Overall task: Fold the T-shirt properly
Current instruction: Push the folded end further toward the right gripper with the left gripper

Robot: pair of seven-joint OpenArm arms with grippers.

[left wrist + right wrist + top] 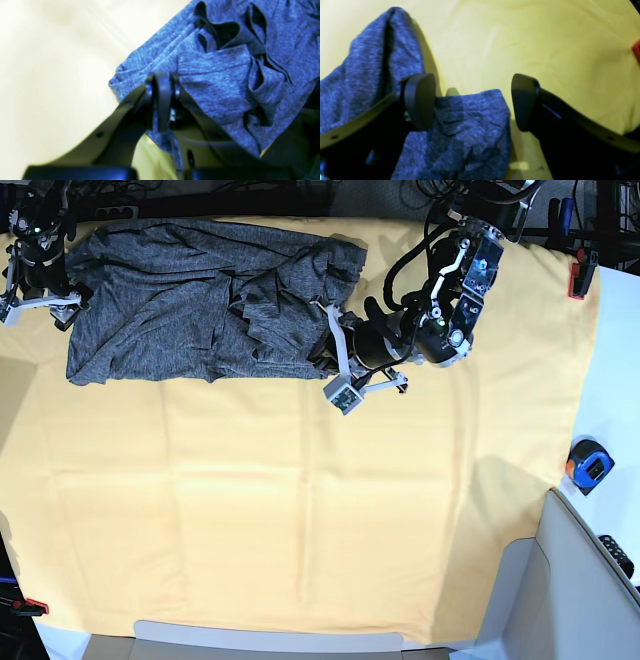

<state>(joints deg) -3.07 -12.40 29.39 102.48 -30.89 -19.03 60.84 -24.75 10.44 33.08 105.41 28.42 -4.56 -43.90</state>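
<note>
One heather-grey, soft knit T-shirt [200, 305] lies bunched along the far edge of the plain yellow-orange cloth sheet [300, 520], occupying the far left portion of the base view; the rest of the sheet is bare. The garment appears light and wholly limp: it sags into deep ruffles and pleats where gathered, so any lifted part will likely drape and drag the neighbouring layers with it. The marl knit looks matte rather than slippery, and it is not fragile.

The left gripper [162, 82] has its jaws together, shut on nothing, above the T-shirt near one crumpled edge; in the left wrist view fabric lies only below the pads. The right gripper [472, 100] stands with its pads well apart, straddling a loose end of grey fabric, both pads well above the cloth, nothing pinched. In the base view this arm sits at the garment's opposite, far-left end.

Suggested holds, as a judgement: hems, cuffs or shoulder seams, where several layers give the pads a firmer bite, and two well-separated points, so the fabric can be tensioned flat before any fold. The shirt remains crumpled; folding proper has yet to be achieved.

Count: one T-shirt; one cloth sheet; two grippers; one blue-and-orange tape measure [589, 463] on the white surface beside the sheet; two small red clamps on the sheet's edge, one far right [580, 280], one near left [30, 607].
</note>
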